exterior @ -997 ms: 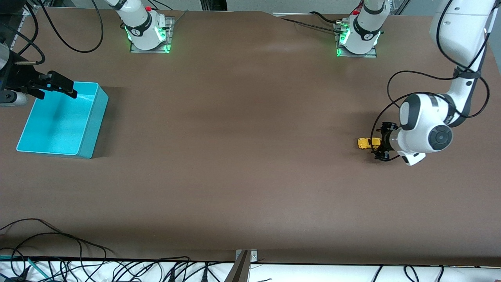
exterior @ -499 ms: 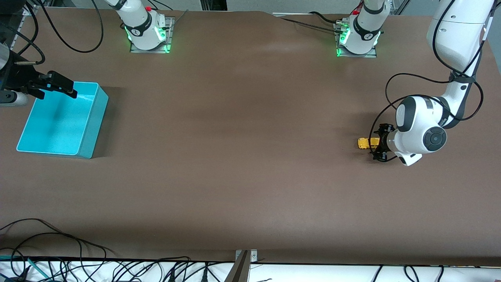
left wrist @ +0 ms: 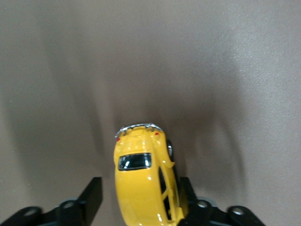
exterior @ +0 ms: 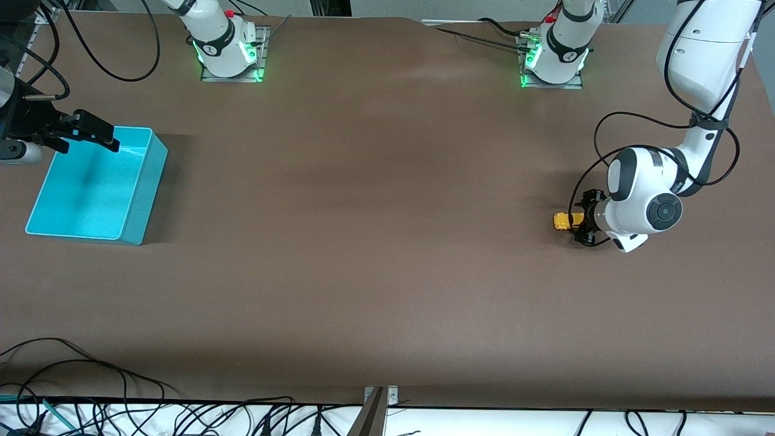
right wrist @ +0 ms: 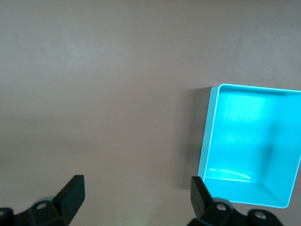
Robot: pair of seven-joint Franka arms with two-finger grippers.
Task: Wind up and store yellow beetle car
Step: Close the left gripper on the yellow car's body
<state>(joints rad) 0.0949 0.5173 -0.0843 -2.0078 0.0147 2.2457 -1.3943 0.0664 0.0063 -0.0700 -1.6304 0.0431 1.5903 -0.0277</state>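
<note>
The yellow beetle car (exterior: 561,221) stands on the brown table near the left arm's end. My left gripper (exterior: 582,224) is low over it and hides part of its body. In the left wrist view the car (left wrist: 141,183) lies between the two black fingers of my left gripper (left wrist: 139,200). One finger (left wrist: 186,193) is against the car's side and the other (left wrist: 93,197) stands a small gap off it. My right gripper (exterior: 95,131) waits open and empty over the far rim of the teal bin (exterior: 145,181), and in its own wrist view (right wrist: 136,195) the bin is on the right and bare table on the left.
The teal bin (right wrist: 207,136) is empty and stands at the right arm's end of the table. The arm bases (exterior: 227,48) stand along the far edge. Cables (exterior: 91,375) lie along the near edge.
My left wrist has moved a little toward the right arm's end and covers more of the car. The car and the right arm have not moved.
</note>
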